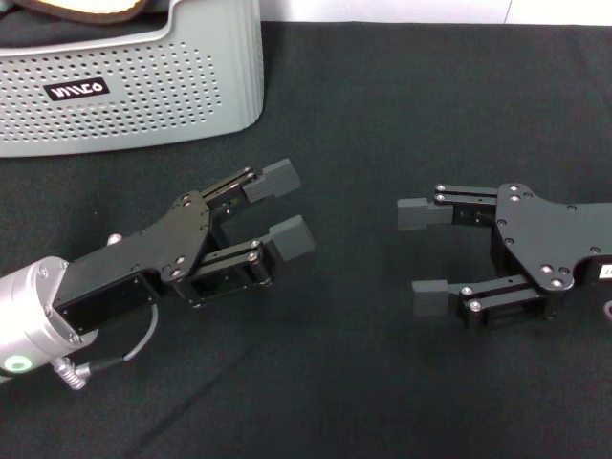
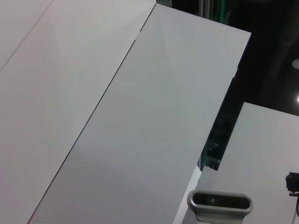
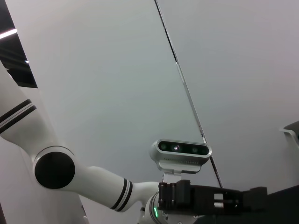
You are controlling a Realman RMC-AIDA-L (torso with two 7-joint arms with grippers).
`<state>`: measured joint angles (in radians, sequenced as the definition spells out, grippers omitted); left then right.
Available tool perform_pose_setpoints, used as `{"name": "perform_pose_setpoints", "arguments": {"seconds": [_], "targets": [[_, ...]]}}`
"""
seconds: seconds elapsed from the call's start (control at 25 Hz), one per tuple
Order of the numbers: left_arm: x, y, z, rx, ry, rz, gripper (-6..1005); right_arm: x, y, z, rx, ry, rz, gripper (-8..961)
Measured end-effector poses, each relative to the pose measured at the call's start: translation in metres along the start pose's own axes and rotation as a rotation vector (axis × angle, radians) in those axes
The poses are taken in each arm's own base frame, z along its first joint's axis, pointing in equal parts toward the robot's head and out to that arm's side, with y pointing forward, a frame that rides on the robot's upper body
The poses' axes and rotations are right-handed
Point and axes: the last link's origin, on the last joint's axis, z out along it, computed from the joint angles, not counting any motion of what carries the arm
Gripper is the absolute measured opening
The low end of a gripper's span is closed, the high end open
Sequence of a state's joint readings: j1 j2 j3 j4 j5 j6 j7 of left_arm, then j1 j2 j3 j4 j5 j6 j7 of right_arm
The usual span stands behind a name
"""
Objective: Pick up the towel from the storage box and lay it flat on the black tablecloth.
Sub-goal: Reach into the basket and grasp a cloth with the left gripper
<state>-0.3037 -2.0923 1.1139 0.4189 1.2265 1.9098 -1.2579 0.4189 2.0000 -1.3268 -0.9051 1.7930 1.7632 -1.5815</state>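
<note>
The storage box (image 1: 134, 86), pale grey-green with dotted sides and a black label, stands at the far left of the black tablecloth (image 1: 382, 105). A cream cloth with a brown border (image 1: 91, 11) shows over its rim. The towel is partly in view. My left gripper (image 1: 292, 207) hovers well above the tablecloth, just in front of the box, open and holding nothing. My right gripper (image 1: 419, 256) is at the right, facing the left one, open and also holding nothing. Both wrist views point upward and show neither the box nor the cloth.
Bare black tablecloth lies between and in front of the two grippers. The wrist views show white wall panels (image 2: 140, 116), the robot's wrist cameras (image 3: 181, 151) and a white arm segment (image 3: 56, 168).
</note>
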Motion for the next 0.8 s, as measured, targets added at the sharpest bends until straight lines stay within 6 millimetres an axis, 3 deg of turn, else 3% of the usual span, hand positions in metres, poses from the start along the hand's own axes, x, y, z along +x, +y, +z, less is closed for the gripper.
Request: {"name": "perform_pose_setpoints", "arguments": {"seconds": [0.8], "targets": [[0.002, -0.003, -0.001, 0.031, 0.036, 0.022, 860, 0.001, -0.01, -0.011, 0.08, -0.047, 0.006, 870]]}}
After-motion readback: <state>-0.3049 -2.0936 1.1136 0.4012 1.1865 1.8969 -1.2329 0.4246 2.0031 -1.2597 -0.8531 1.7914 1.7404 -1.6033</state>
